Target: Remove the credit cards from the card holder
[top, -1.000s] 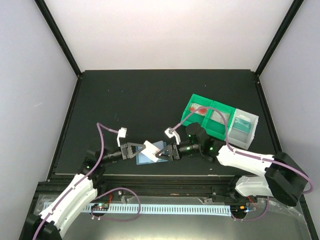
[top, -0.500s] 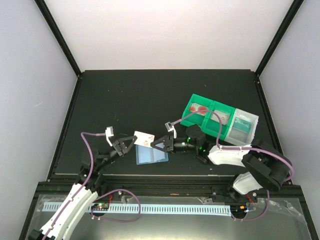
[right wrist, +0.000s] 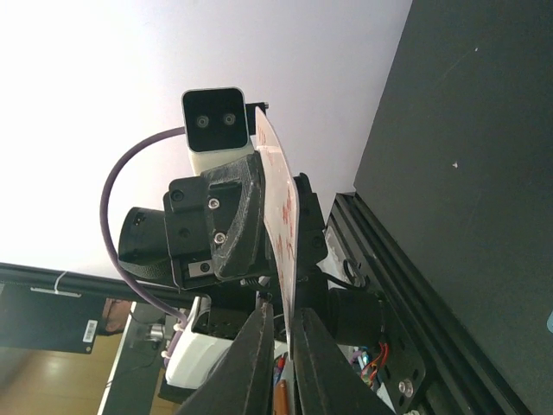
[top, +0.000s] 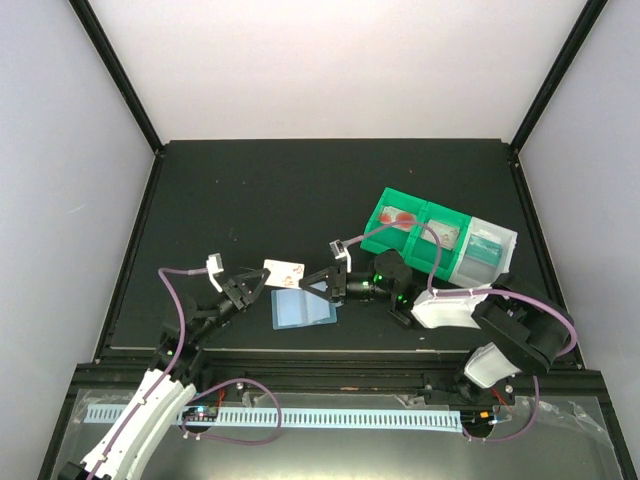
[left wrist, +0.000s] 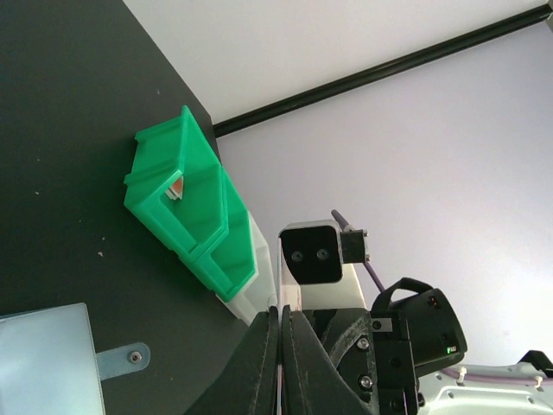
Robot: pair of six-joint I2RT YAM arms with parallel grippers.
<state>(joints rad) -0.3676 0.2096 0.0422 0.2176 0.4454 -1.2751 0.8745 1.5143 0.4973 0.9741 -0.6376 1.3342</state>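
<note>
The light blue card holder (top: 303,309) lies flat on the desk (top: 300,190), close to its near edge. Just beyond it and raised above the desk, the left hand (top: 260,280) is clenched on one end of a whitish-pink card (top: 285,272). The right hand (top: 310,283) has its fingers close on both sides of the other end; I cannot tell if they press it. Farther right stand green bins (top: 405,228) and a clear bin (top: 490,255).

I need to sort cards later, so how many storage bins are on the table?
3, in a row on the table's right: a green bin, a second green bin beside it, then a clear bin. None appears hidden.
</note>
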